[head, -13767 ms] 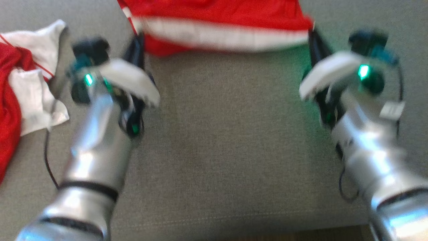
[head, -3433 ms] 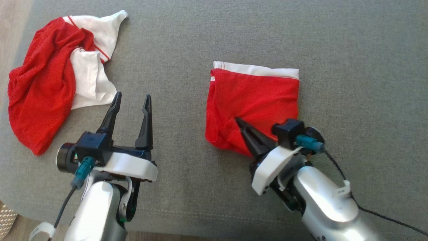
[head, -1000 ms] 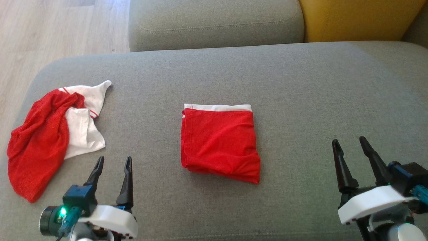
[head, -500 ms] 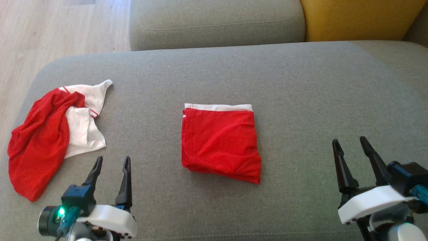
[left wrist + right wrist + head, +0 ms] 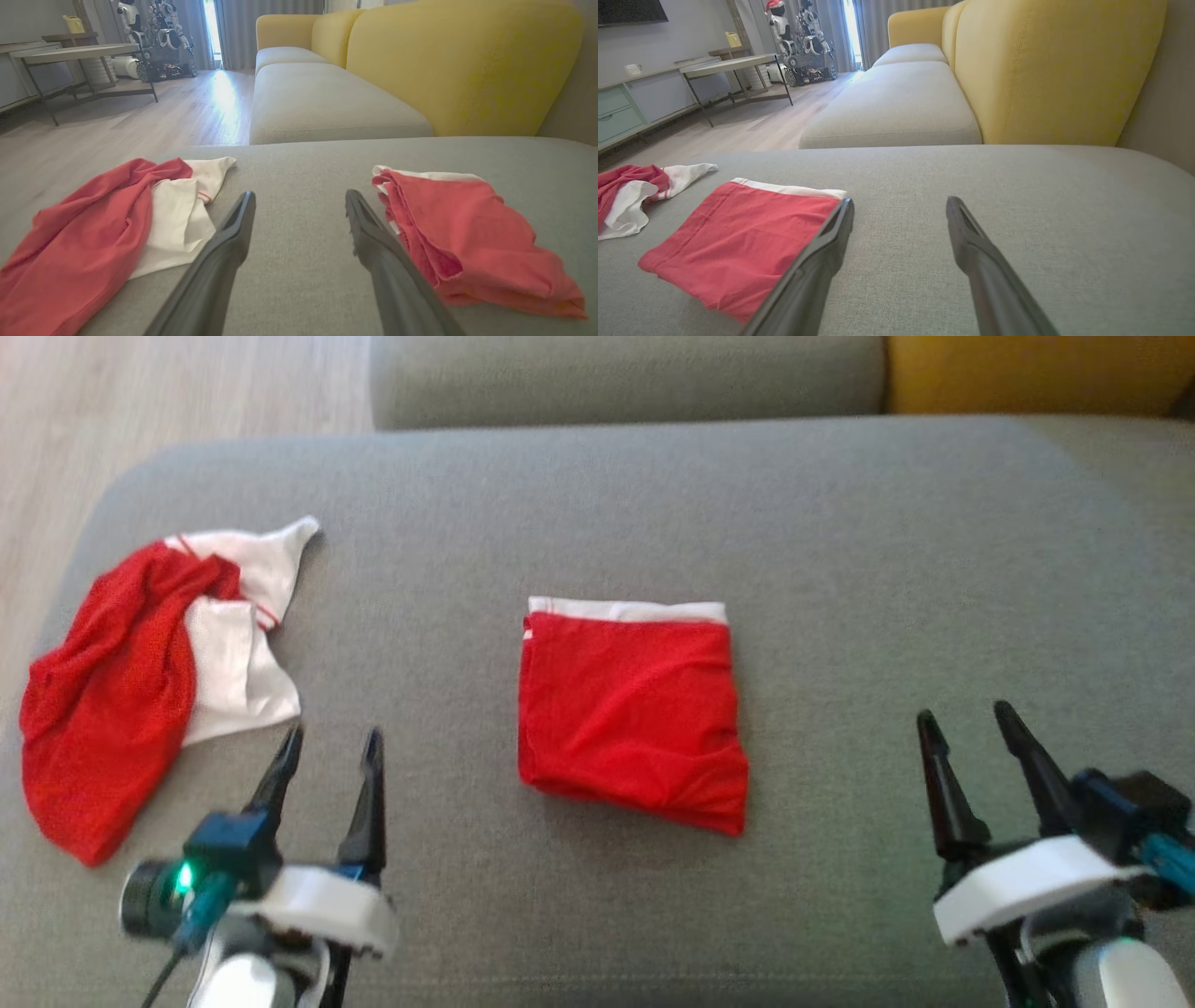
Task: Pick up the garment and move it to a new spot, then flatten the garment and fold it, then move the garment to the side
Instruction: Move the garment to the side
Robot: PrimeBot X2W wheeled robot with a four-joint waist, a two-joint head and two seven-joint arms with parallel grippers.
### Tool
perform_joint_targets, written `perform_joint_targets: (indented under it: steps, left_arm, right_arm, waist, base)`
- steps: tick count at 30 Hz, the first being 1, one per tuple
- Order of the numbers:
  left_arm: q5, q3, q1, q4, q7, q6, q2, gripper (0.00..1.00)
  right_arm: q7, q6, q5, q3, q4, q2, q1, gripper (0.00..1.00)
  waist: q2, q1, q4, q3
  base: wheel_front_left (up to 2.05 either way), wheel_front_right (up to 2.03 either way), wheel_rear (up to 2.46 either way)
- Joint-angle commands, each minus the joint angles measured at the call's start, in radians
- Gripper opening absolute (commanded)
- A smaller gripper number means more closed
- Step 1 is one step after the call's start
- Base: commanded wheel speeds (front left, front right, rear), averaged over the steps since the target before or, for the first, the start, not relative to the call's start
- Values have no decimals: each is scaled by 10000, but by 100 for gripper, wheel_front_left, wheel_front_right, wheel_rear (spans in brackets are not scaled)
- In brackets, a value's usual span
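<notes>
A red garment with a white band along its far edge lies folded into a neat square in the middle of the grey cushion. It also shows at the right of the left wrist view and at the lower left of the right wrist view. My left gripper hovers open at the lower left, apart from the garment. Well to the garment's right, my right gripper is open too, with nothing between its fingers.
A second red and white garment lies crumpled near the cushion's left end. Behind the cushion are a grey sofa seat and a yellow backrest. Wooden floor lies to the far left, with a table across the room.
The head view has tipped down and shifted slightly, so everything sits a little higher and to the right. Both grippers were closed on the garment at first, but are now open and apart from it, and it lies folded.
</notes>
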Motion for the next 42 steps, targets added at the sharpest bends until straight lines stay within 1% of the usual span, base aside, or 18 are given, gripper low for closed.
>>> perform_joint_targets:
  steps: [1, 6, 14, 18, 20, 21, 22, 23, 28, 32, 36, 42]
  left_arm:
    - [30, 339, -742, -403, -118, -22, 93, 100]
    - [106, 146, -1419, -328, -319, -139, -66, 100]
    - [126, -54, -2206, 11, -645, -287, -397, 100]
    - [102, -41, -2447, 190, -747, -321, -534, 100]
    - [117, -39, -2521, 261, -778, -325, -591, 100]
    - [126, -42, -2550, 293, -790, -331, -616, 100]
    - [133, -35, -2574, 325, -799, -337, -633, 100]
    - [140, -21, -2592, 350, -806, -340, -642, 100]
    - [207, 51, -2632, 412, -826, -362, -629, 100]
    - [266, 125, -2572, 289, -830, -377, -543, 100]
    - [350, 195, -2535, 133, -831, -368, -363, 100]
    - [458, 239, -2615, -223, -677, -337, -73, 100]
  right_arm:
    - [-1, -7, 71, 278, -242, -155, -693, 100]
    - [-107, -7, 237, 639, 699, -222, -1415, 100]
    - [-467, -7, 683, 1647, 2689, -228, -2550, 100]
    - [-406, -7, 781, 2010, 3689, -275, -3046, 100]
    - [-135, -7, 805, 2188, 4172, -302, -3247, 100]
    - [-107, -7, 857, 2251, 4315, -294, -3346, 89]
    - [-22, -7, 959, 2310, 4465, -273, -3415, 30]
    - [110, -7, 996, 2398, 4606, -291, -3470, 0]
    - [237, -7, 1121, 2722, 4716, -503, -3675, 0]
    - [229, -7, 1040, 3042, 4440, -879, -3810, 0]
    - [312, -7, 882, 3216, 4120, -1490, -3989, 0]
    - [642, -7, 823, 3125, 3730, -2726, -4486, 0]
  waist:
    - [0, 0, 252, 398]
    - [0, 0, 751, 1172]
    - [0, 0, 1472, 2042]
    - [0, 0, 1638, 2306]
    - [0, 0, 1656, 2389]
    - [0, 0, 1659, 2422]
    - [0, 0, 1648, 2446]
    - [0, 0, 1623, 2462]
    - [0, 0, 1301, 2417]
    - [0, 0, 655, 2359]
    - [0, 0, -192, 2381]
    - [0, 0, -1464, 2663]
  base:
    - [0, 0, 0]
    - [0, 0, 0]
    - [0, 0, 0]
    - [0, 0, 0]
    - [0, 0, 0]
    - [0, 0, 0]
    - [0, 0, 0]
    - [0, 0, 0]
    - [0, 0, 0]
    - [0, 0, 0]
    - [0, 0, 0]
    - [0, 0, 0]
